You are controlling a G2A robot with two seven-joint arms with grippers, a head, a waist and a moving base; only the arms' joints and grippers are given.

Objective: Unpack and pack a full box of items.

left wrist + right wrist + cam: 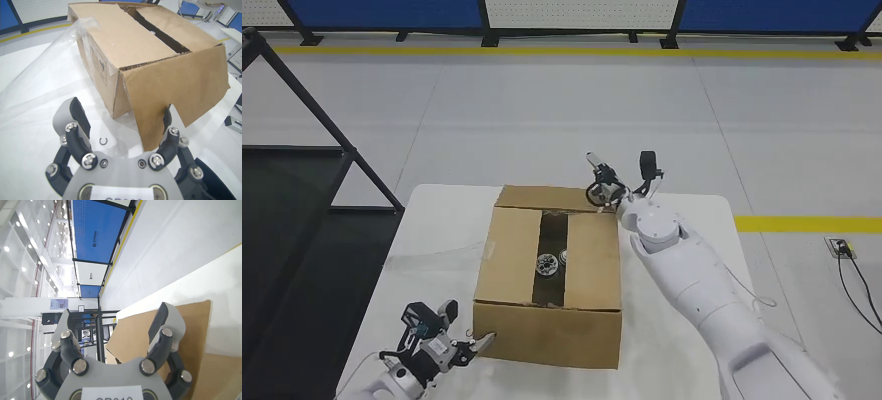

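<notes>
Left claw [122,104] spread wide at the near corner of the cardboard box [547,335], straddling the edge of a hanging flap [179,79], gripping nothing. Right claw [114,308] gapes too, empty, at the far side. One box sits mid-worktop [437,225]; two top flaps [592,262] leave a slot, with perhaps two small items [547,263] inside.

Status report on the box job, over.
Left pincer open, at the hanging end flap of the cardboard box. Right pincer open, by the far flap. Top flaps nearly shut, gap down the middle. Loose clear plastic film beside box.
</notes>
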